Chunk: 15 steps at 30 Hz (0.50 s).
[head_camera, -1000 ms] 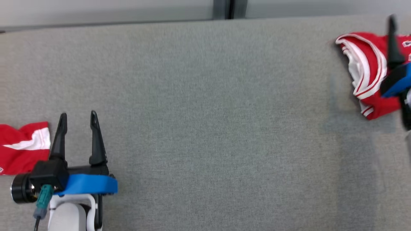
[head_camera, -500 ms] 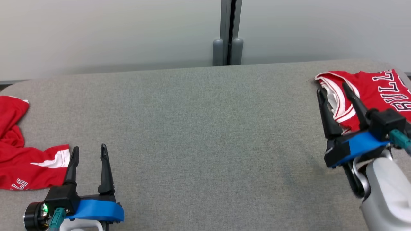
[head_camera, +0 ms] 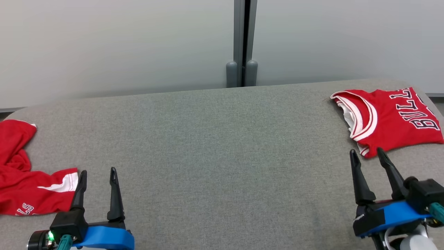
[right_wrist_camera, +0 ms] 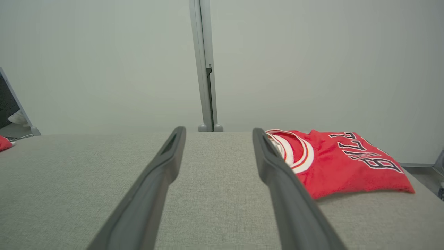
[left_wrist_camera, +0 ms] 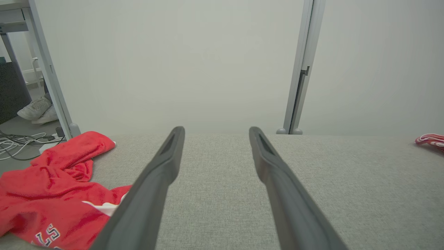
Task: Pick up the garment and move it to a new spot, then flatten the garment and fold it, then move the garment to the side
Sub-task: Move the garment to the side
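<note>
The folded red jersey [head_camera: 392, 118] lies flat at the far right end of the gray table [head_camera: 222, 156]. Its white-trimmed neck hole points to the middle of the table, and black letters show on top. The right gripper [head_camera: 366, 151] is close to the jersey's near edge. Its two fingers are spread apart and hold nothing. At the left end of the table lies a crumpled red garment [head_camera: 24, 187]. The left gripper [head_camera: 98, 171] is just beside it, with fingers apart and nothing between them. Behind the table is a pale wall [head_camera: 121, 45] with a gray post [head_camera: 241, 41].
</note>
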Motion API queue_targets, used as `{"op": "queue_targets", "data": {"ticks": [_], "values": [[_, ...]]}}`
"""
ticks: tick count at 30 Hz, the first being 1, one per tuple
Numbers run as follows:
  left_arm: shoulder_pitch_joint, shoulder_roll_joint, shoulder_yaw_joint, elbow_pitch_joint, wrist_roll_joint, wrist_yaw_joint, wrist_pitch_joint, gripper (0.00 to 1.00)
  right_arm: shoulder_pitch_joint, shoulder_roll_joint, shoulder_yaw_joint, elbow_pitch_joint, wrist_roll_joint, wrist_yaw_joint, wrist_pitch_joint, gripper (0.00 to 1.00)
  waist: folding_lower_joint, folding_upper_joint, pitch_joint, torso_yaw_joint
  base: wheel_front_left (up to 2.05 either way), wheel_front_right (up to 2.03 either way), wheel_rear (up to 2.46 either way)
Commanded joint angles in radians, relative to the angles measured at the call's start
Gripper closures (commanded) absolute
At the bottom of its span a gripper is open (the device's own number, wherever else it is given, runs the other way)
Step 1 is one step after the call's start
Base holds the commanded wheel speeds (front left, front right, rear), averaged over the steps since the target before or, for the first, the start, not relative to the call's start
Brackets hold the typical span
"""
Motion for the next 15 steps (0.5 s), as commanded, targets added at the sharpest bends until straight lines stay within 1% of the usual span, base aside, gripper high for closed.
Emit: {"op": "queue_targets", "data": {"ticks": [1, 8, 15], "values": [[0.009, 0.007, 0.002, -0.002, -0.006, 0.002, -0.003, 0.0, 0.04, 0.019, -0.011, -0.038, -0.018, 0.0, 0.014, 0.0, 0.0001, -0.0001, -0.006, -0.001, 0.0, 0.0, 0.0], [0.009, 0.016, 0.006, -0.006, -0.004, 0.009, -0.003, 0.0, 0.1, 0.056, -0.035, -0.131, -0.047, 0.0, 0.064, 0.0, 0.0001, -0.0001, -0.014, 0.007, 0.0, 0.0, 0.0], [0.012, 0.019, 0.002, -0.009, -0.008, 0.01, -0.003, 0.0, 0.128, 0.071, -0.041, -0.161, -0.05, 0.0, 0.079, 0.0, 0.0001, -0.0001, -0.014, 0.017, 0.0, 0.0, 0.0]]}}
